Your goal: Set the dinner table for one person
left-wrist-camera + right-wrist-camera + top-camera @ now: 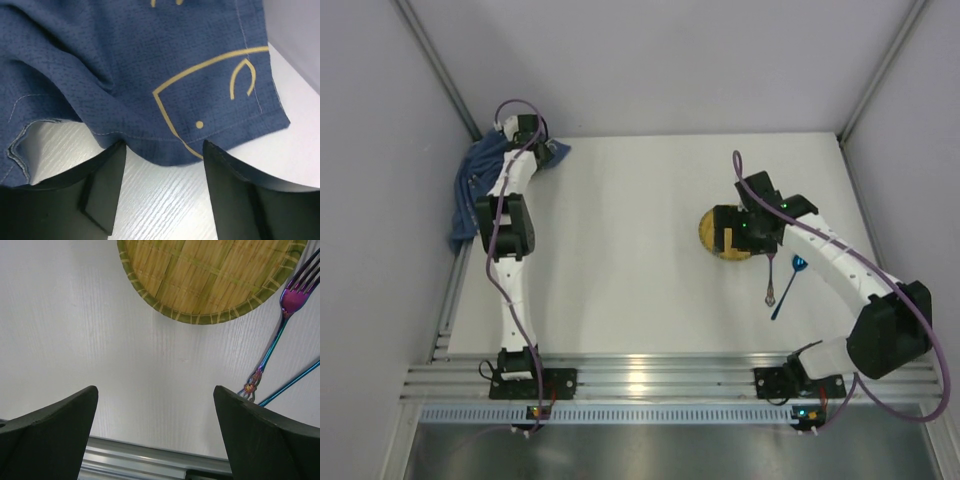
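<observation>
The white dinner table fills the top view. A crumpled blue cloth mat with yellow line patterns lies at its far left corner. My left gripper is open at the mat's edge; in the left wrist view its jaws stand either side of the hem, low over the table, holding nothing. A round yellow woven plate lies right of centre. My right gripper hovers over it, open and empty; in the right wrist view the plate lies ahead of it.
An iridescent fork and a blue spoon lie just right of the plate; the fork and the spoon handle show in the right wrist view. Grey walls enclose the table. An aluminium rail runs along the near edge.
</observation>
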Controlling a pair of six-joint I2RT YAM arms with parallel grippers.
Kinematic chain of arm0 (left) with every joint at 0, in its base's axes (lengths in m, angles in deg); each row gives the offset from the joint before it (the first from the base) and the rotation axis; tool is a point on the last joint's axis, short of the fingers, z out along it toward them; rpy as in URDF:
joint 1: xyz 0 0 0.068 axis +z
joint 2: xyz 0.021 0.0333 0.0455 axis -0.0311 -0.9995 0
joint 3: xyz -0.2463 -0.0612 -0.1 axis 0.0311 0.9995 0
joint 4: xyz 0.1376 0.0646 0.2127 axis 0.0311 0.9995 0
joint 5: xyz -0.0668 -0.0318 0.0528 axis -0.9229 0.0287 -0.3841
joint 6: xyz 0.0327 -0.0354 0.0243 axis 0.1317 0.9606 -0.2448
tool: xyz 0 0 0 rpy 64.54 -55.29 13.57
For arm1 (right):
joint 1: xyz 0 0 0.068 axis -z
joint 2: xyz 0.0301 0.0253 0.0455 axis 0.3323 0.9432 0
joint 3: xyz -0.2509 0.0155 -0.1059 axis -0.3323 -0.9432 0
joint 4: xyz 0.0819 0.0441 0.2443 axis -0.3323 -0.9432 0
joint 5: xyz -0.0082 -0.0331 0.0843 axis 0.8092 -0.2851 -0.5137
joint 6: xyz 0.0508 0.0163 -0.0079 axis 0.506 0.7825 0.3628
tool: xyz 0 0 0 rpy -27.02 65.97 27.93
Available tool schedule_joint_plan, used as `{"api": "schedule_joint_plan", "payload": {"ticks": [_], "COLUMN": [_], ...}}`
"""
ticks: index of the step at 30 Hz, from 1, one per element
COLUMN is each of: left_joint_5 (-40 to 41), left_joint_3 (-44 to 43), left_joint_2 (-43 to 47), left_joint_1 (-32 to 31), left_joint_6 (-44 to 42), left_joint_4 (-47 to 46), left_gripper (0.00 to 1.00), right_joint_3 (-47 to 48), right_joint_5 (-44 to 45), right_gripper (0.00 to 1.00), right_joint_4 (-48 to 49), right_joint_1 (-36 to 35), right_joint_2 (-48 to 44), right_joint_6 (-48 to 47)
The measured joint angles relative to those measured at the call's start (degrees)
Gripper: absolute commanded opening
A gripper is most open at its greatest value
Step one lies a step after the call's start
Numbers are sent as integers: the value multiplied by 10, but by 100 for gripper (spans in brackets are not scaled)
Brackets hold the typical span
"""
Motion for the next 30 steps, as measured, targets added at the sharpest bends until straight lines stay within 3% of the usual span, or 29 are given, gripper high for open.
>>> {"api": "schedule_joint_plan", "payload": {"ticks": [2,3,5,6,15,21,22,24,25,30], "left_joint_5": [-1,-2,-7,-14,-46,-37,-37,-45,-58,-116], "left_joint_3": [-2,-2,-2,-2,23,47,47,48,48,48], "left_joint_2": [-5,-9,-14,-15,-2,39,46,60,69,103], "left_joint_1": [5,8,14,16,-1,-108,-132,-188,-220,-339], "left_joint_6": [11,15,19,18,36,88,102,123,135,162], "left_joint_4": [0,-1,-3,-3,-20,-2,0,0,-2,-22], "left_gripper": [39,25,12,0,0,0,4,81,99,99], "right_joint_3": [10,17,24,29,38,23,15,-4,-13,-45], "right_joint_5": [0,0,-1,-1,-20,-28,-29,-30,-30,-31], "right_gripper": [100,100,100,100,100,100,100,100,100,100], "right_joint_4": [0,0,0,0,1,6,7,8,7,-1], "right_joint_1": [1,1,1,1,1,1,1,1,1,2], "right_joint_2": [14,22,33,39,53,24,11,-18,-32,-94], "right_joint_6": [-5,-9,-14,-15,-21,-22,-22,-23,-23,-23]}}
